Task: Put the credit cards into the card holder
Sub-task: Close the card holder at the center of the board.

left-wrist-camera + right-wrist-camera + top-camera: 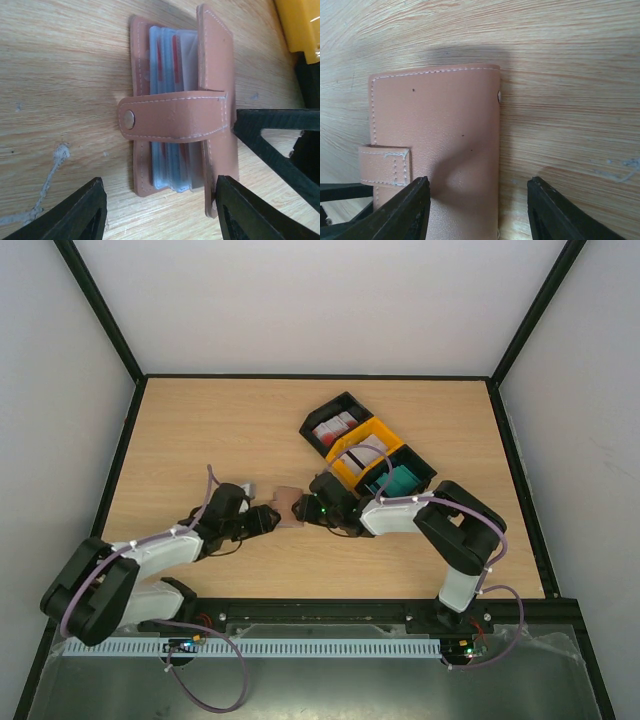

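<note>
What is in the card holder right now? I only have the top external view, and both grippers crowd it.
Observer: On the left wrist view the card holder lies part open, with clear sleeves fanned between its covers, red showing through some.
Operator: Is the strap fastened?
Observer: The strap lies across the sleeves, its snap at the lower cover's edge; whether it is pressed shut I cannot tell.
Operator: Is either gripper clamped on it?
Observer: No. The left gripper straddles the holder with jaws apart, and the right gripper is open too, one finger over the cover, the other over the table.
</note>
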Controlling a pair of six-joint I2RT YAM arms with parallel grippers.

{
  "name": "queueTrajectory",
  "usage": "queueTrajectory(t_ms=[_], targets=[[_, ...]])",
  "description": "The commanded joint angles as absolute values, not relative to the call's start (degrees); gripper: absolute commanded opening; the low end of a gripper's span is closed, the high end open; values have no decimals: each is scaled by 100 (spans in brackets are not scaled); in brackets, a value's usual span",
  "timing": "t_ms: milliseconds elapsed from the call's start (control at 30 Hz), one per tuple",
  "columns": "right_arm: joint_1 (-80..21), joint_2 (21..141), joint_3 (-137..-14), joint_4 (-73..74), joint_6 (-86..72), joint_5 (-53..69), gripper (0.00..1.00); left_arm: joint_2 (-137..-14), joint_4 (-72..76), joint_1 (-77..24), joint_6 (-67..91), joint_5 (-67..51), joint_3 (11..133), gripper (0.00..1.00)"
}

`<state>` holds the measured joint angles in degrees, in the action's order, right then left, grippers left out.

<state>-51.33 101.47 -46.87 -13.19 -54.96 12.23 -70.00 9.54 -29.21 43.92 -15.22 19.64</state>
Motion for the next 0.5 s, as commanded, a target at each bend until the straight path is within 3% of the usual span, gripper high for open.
queueTrajectory(t_ms=[0,333,467], targets=[[-5108,10301,-4631,-1419,-5459,1389,53,-7333,1317,-2900,4436,-1578,1977,61],[-5102,10446,-4404,-2060,-5568,1768,51,-7874,1238,-2900,4437,-1250,2039,35],[-5091,10448,-4195,-2588,-5626,2087,51,-7986,1220,-2900,4371,-1177,2014,30]])
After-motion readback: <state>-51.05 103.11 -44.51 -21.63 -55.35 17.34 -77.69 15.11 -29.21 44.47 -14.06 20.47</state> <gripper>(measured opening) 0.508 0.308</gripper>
